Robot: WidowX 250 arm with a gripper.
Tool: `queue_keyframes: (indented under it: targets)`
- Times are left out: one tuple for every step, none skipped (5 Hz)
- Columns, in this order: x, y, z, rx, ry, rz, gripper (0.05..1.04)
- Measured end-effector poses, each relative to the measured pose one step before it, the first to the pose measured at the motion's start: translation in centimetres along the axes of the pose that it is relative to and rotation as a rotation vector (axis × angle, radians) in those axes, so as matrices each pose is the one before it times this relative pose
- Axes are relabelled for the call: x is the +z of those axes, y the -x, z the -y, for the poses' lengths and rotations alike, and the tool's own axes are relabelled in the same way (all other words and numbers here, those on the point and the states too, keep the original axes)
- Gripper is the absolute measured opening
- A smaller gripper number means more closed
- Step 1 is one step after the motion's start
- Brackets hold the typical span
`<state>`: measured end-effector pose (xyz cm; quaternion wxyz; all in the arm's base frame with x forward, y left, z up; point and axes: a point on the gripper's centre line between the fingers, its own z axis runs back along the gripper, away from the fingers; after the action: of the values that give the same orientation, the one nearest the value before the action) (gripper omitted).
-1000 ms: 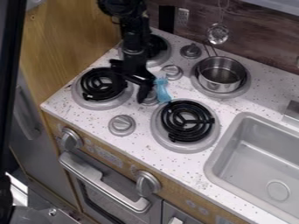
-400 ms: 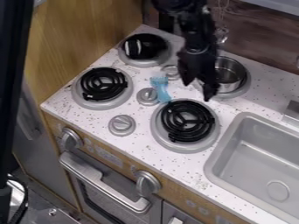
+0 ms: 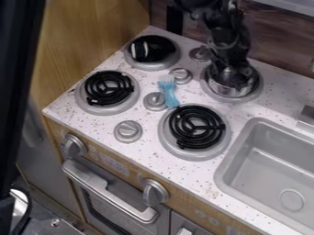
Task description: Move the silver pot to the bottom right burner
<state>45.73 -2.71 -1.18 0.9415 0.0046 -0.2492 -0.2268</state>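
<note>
The black gripper (image 3: 233,78) hangs over the silver pot (image 3: 232,91) at the upper right of the stove, covering most of the pot's opening. The pot stands on the back right burner, its lower front wall showing beneath the gripper; whether the two touch, I cannot tell. In front of it, the bottom right burner (image 3: 197,127) has a black coil in a grey ring, with nothing on it.
A light blue utensil (image 3: 167,91) lies among the grey knobs, just behind the bottom right burner. At the left are the front left burner (image 3: 108,88) and the back left burner (image 3: 151,51). The grey sink (image 3: 276,174) lies at right.
The gripper has moved right from between the burners, past the blue utensil, to over the pot. The pot's place looks the same.
</note>
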Motion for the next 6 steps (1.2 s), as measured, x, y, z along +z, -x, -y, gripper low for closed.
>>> queue_keyframes:
  targets:
    - [-1.058,-0.616,-0.539,-0.0084,-0.0166,0.0242,0.999]
    - [-2.316,0.429,0.186,-0.0113,0.0389,-0.0637,0.999]
    - [-1.393,0.559,0.219,0.0096,0.0174,-0.0329,0.999]
    - [-1.108,0.908,0.366,-0.0091,0.0005,-0.0691,0.964]
    - [-0.374,0.584,0.81,-0.0451,-0.0059,-0.0247,0.694]
    - [-0.448,0.549,0.801,-0.0195,-0.0082,-0.0126,0.402]
